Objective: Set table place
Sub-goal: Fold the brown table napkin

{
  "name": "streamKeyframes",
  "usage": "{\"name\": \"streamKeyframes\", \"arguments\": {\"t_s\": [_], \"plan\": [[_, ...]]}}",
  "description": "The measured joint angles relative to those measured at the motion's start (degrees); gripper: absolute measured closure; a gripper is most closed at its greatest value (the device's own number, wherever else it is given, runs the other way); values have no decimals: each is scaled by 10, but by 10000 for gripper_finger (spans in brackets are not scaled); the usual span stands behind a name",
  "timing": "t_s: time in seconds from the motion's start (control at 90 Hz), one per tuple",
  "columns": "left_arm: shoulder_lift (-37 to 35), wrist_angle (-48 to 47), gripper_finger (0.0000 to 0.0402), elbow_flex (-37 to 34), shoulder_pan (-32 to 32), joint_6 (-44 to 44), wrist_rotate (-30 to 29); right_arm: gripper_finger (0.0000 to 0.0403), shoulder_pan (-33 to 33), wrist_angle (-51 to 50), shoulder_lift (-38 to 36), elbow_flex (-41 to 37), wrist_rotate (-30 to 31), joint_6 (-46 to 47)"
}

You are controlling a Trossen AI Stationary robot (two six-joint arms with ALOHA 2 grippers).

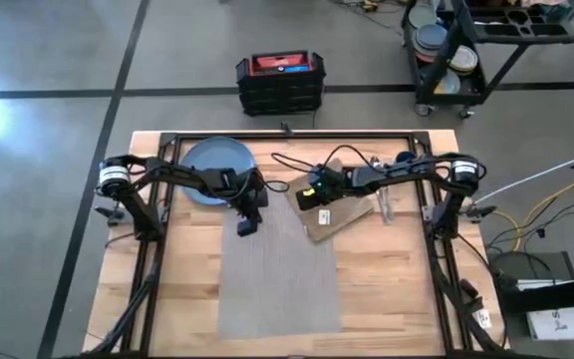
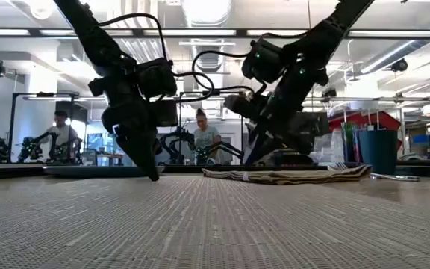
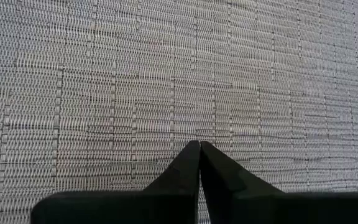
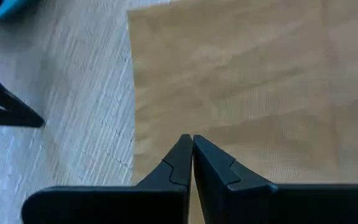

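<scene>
Two dark robot arms reach inward over a wooden table (image 1: 387, 289). The left gripper (image 1: 244, 228) points straight down, its fingers pressed together and empty, the tips at or just above the far left corner of the grey woven placemat (image 1: 277, 269). The round blue plate (image 1: 202, 165) lies just behind this gripper on its outer side, resting mostly on bare wood with its near edge over the mat's far left corner, so the left arm looks the nearer one to fetch it.

The right gripper (image 1: 319, 202) also has its fingers closed on nothing, poised over the tan folded napkin (image 1: 352, 212). The napkin lies directly beneath it, overlapping the mat's far right corner, its long axis running diagonally. Silver cutlery (image 1: 384, 202) lies just beyond the napkin, further to the right.
</scene>
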Motion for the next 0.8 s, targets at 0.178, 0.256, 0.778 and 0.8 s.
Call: {"name": "streamKeyframes", "arguments": {"t_s": [0.178, 0.256, 0.778, 0.8], "plan": [[0, 0, 402, 0, 0, 2, 0, 403, 7, -8, 0, 0, -10, -5], [0, 0, 402, 0, 0, 2, 0, 403, 8, -16, 0, 0, -10, -9], [-1, 2, 402, 0, 0, 0, 1, 403, 61, -36, -2, -35, -45, 11], [-1, 2, 402, 0, 0, 0, 1, 403, 66, -40, -3, -35, -46, 13]]}}
